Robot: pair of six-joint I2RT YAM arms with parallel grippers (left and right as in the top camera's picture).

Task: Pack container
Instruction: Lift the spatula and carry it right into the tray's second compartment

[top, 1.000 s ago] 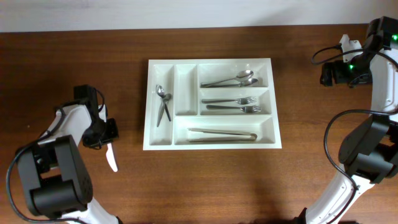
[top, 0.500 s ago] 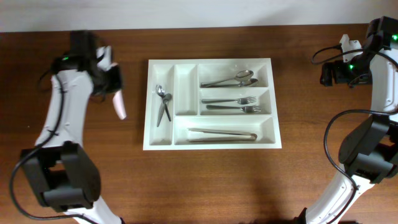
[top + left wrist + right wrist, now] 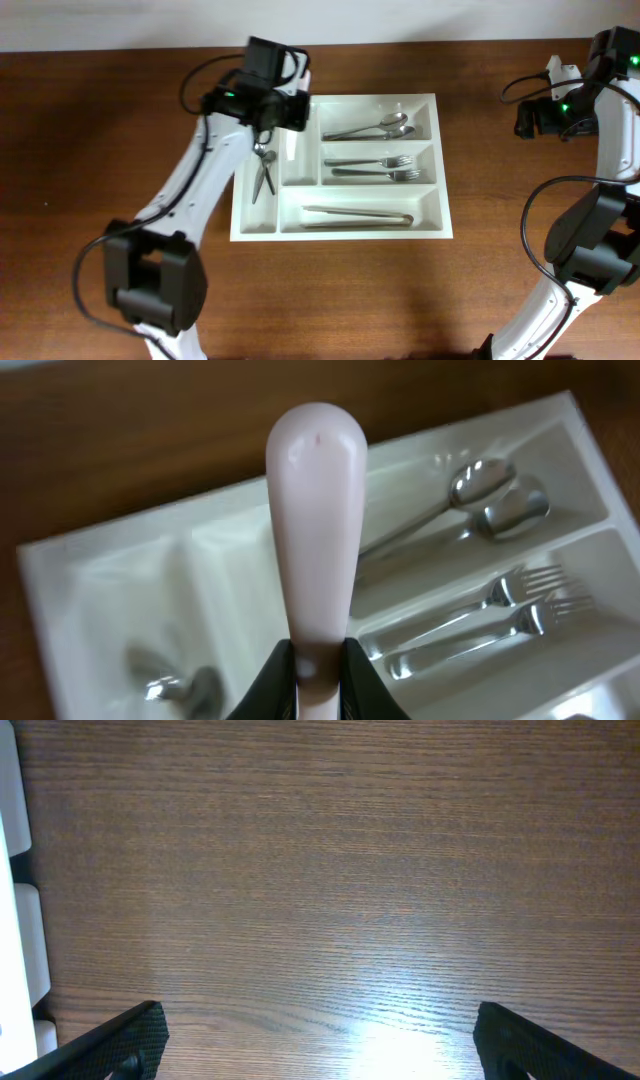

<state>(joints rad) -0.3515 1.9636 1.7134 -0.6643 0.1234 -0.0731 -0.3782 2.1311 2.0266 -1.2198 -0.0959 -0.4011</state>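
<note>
1. The container [image 3: 350, 236] lies at the middle of the tabletop [image 3: 100, 200], one long side towards the far edge
2. A second ago the left claw [image 3: 318, 660] hung over the left side of the tabletop; since then it has swung across, and it now hovers above the container's far left corner
3. We see that claw nearly closed, pinching a pale utensil [image 3: 315, 510] near its middle, with the rounded free end reaching out over the dividers
4. The right claw [image 3: 320, 1055] has not stirred: it is spread wide, holds nothing, and hangs over bare wood near the far right corner
5. Spoons [image 3: 370, 128], forks [image 3: 375, 168] and tongs [image 3: 358, 215] fill the three crosswise compartments, small spoons [image 3: 262, 170] lie in the outer narrow one, and the narrow compartment [image 3: 297, 150] beside it is bare
6. We judge the carry done and the placing still to come, probably into that bare slot; the utensil should be lined up along it and lowered, or it may settle across a divider
</note>
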